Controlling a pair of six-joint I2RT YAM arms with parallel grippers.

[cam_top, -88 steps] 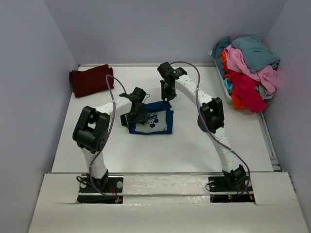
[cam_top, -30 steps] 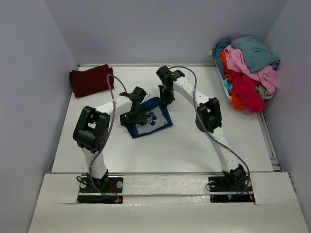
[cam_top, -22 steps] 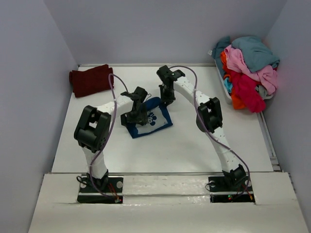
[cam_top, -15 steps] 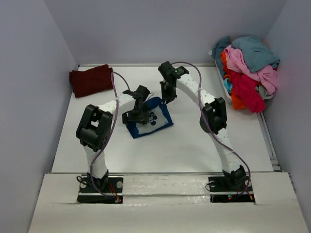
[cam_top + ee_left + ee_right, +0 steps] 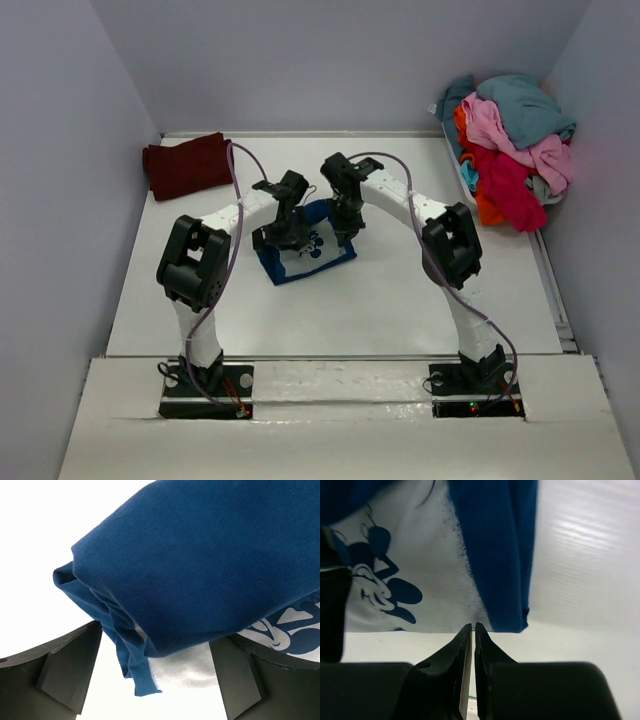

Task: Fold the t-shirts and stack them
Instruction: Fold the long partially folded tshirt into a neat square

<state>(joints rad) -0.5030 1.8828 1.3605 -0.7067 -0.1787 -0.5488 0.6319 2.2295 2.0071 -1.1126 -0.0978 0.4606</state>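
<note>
Mid-table [image 5: 400,310] we see the folded navy t-shirt [image 5: 318,256] lying print up between both arms. Our left gripper [image 5: 155,680] stands wide open, one finger on each side of the shirt's bunched fold, holding nothing. Our right gripper [image 5: 472,627] is closed to a hairline slit at the shirt's edge; we cannot tell whether cloth is caught. Farther back, a folded maroon t-shirt [image 5: 187,165] lies far left, and a heap of coloured t-shirts [image 5: 515,135] far right.
</note>
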